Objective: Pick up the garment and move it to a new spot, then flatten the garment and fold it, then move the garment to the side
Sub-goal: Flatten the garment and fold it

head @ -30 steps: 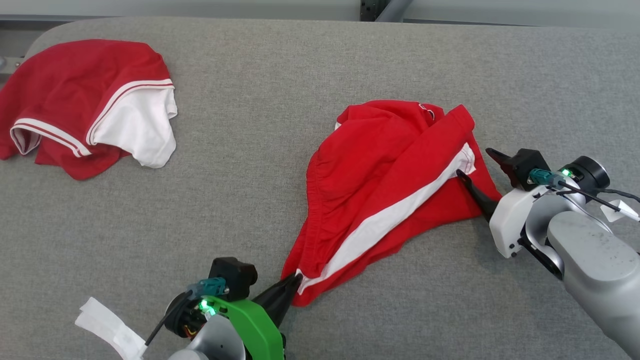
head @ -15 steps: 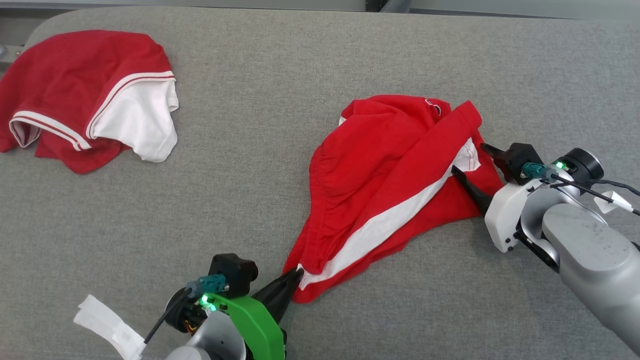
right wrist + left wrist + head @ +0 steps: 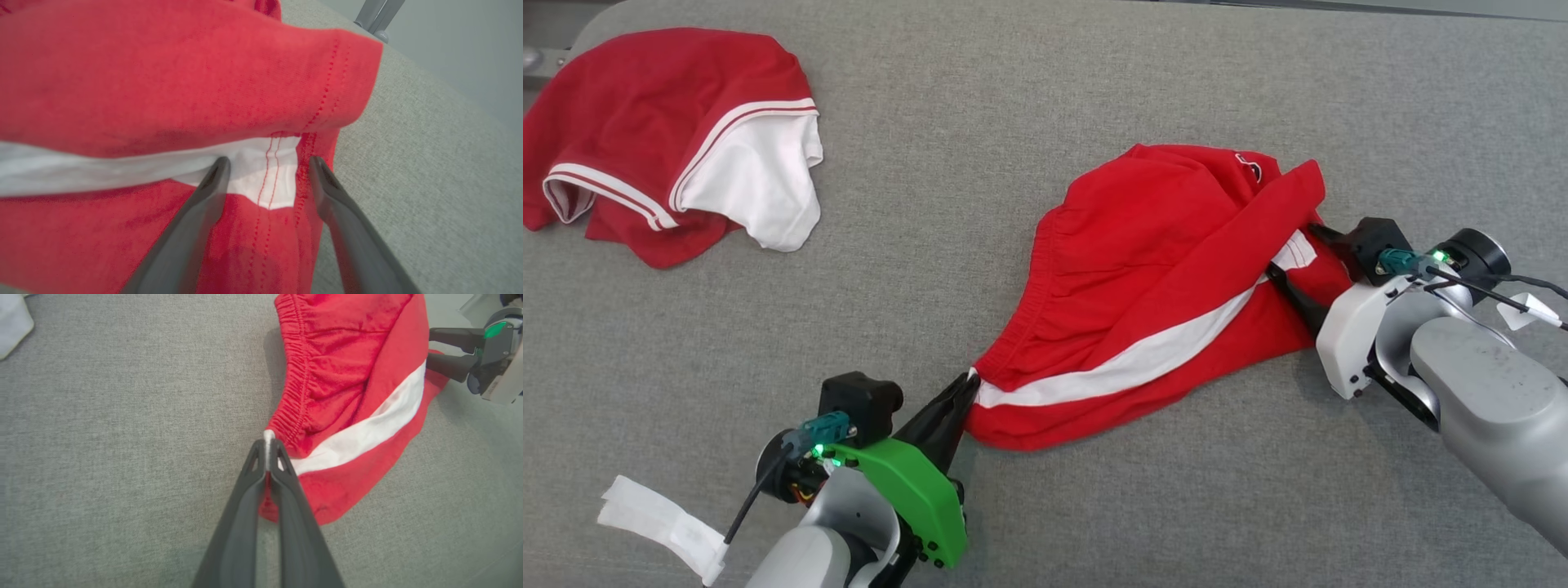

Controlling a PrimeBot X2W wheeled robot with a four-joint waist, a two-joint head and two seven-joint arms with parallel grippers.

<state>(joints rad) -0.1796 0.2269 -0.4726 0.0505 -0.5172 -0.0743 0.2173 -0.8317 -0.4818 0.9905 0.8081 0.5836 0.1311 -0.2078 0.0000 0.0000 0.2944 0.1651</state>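
My left claw (image 3: 267,451) clenched the red garment (image 3: 1143,278) at its near corner. My right claw (image 3: 267,163), spread, straddled its right hem.

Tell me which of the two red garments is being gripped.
The right-hand garment, with one broad white stripe; the far-left garment lies untouched.

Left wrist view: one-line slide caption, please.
Left gripper shut on the waistband corner of red shorts with a white stripe on grey fabric table; right gripper open at far hem.
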